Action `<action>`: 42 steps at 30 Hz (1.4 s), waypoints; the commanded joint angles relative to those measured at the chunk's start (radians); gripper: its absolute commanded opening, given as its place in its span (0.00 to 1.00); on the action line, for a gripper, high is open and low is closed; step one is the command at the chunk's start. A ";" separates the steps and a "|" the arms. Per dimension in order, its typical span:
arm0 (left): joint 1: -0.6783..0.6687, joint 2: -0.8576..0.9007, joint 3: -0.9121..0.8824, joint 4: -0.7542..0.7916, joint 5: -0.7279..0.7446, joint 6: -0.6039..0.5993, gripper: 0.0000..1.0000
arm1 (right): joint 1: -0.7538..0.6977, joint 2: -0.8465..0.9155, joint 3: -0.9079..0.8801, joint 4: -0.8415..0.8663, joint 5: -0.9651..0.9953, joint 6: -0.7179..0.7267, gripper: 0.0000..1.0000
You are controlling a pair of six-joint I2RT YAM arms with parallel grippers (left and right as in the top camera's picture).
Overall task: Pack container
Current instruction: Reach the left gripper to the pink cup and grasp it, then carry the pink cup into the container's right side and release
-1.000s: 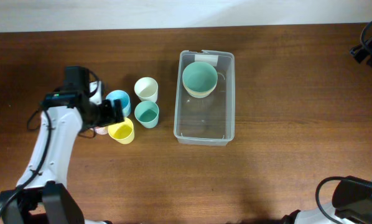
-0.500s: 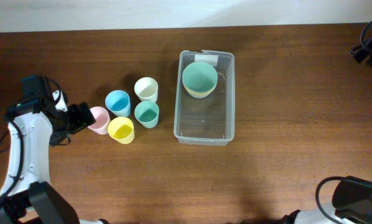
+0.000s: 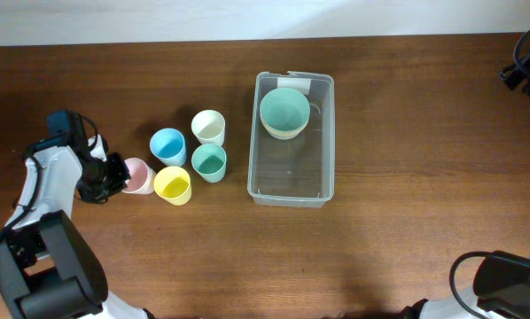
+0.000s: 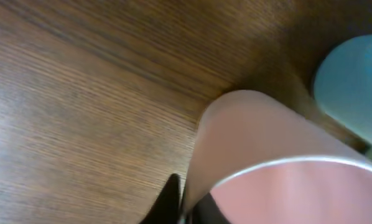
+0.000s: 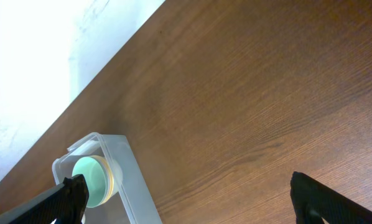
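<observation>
The clear container [image 3: 252, 168] stands at mid-table with a green bowl [image 3: 284, 112] nested in a yellowish one at its far end. Left of it stand several cups: pink [image 3: 141, 175], blue [image 3: 167, 144], yellow [image 3: 172, 184], teal [image 3: 209, 162] and cream [image 3: 208, 127]. My left gripper [image 3: 114, 175] is shut on the pink cup's left rim. In the left wrist view the pink cup [image 4: 260, 143] takes up the lower right, and the left gripper [image 4: 187, 208] pinches its wall, one finger outside and one inside. My right gripper [image 5: 192, 205] hangs open and empty, high above the table right of the container [image 5: 136, 186].
The blue cup [image 4: 354, 87] stands close behind the pink one, and the yellow cup nearly touches it on the right. The right arm's base [image 3: 524, 66] sits at the table's near edge, on the right. Bare wood lies right of the container.
The left arm drew back leftward from over the cups, then settled at the pink cup's left side. Its jaws went from open to shut on the rim. The right arm stayed still.
</observation>
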 commanded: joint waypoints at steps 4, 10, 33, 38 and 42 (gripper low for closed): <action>0.003 -0.036 0.028 -0.006 0.008 0.006 0.01 | -0.003 0.003 0.001 0.000 0.010 -0.002 0.99; 0.003 -0.154 0.156 -0.118 0.005 0.006 0.00 | -0.003 0.003 0.001 0.000 0.009 -0.002 0.99; -0.804 -0.102 0.406 -0.095 0.057 0.142 0.00 | -0.003 0.003 0.001 0.001 0.009 -0.002 0.99; -0.891 0.066 0.407 0.066 0.057 0.167 0.01 | -0.003 0.003 0.001 0.001 0.009 -0.002 0.99; -0.903 0.178 0.426 0.119 0.060 0.166 0.00 | -0.003 0.003 0.001 0.001 0.009 -0.002 0.99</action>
